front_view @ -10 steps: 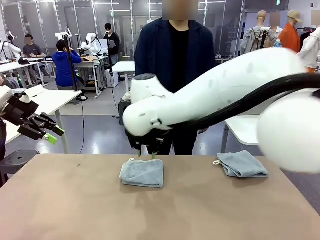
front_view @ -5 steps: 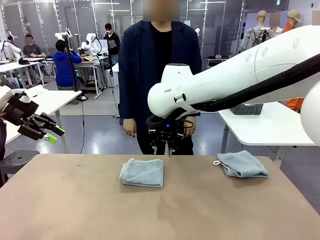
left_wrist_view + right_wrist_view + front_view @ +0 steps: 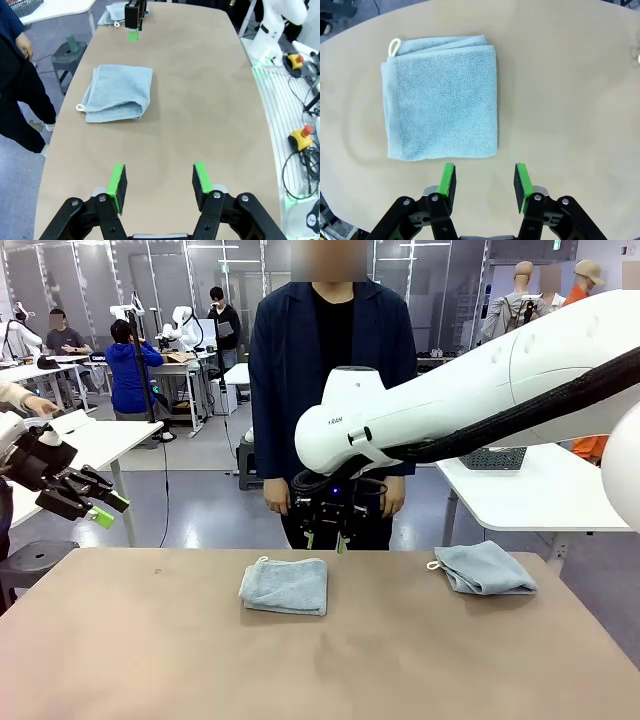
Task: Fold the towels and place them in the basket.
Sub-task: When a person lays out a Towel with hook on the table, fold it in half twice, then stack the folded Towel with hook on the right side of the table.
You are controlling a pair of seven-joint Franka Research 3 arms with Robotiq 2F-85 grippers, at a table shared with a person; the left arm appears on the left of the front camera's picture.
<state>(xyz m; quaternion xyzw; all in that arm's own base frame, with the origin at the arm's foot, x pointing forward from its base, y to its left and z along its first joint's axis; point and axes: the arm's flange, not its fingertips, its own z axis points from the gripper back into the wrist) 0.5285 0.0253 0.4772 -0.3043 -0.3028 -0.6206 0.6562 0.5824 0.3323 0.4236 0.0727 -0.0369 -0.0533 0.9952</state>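
— What do we have closest to us on the bench (image 3: pixel 150 660)?

— Bare brown top nearest us. Farther in, at about twelve o'clock, we see a folded towel (image 3: pixel 285 586), its white loop at the far left corner. A second towel (image 3: pixel 484 568) lies well apart from it, out at two o'clock near the far edge.

— And our grippers?

— Our right gripper (image 3: pixel 327 541) hangs above the bench, by the middle towel, green pads apart and holding nothing; in its wrist view the towel (image 3: pixel 441 97) lies flat just beyond the fingers. Our left gripper (image 3: pixel 98 508) sits off the bench at nine o'clock, jaws parted and empty too.

— Any container?

— On a white table beyond the right arm, at about one o'clock, we glimpse a dark mesh basket (image 3: pixel 495 458); we can't tell what is in it.

— What has changed?

— Over the last second our right arm has shifted a little to the right. The towels stayed put. The person (image 3: pixel 330 360) behind the bench shifted slightly.

— Any writing?

— Small lettering on the right arm's white housing, too small for us to read.
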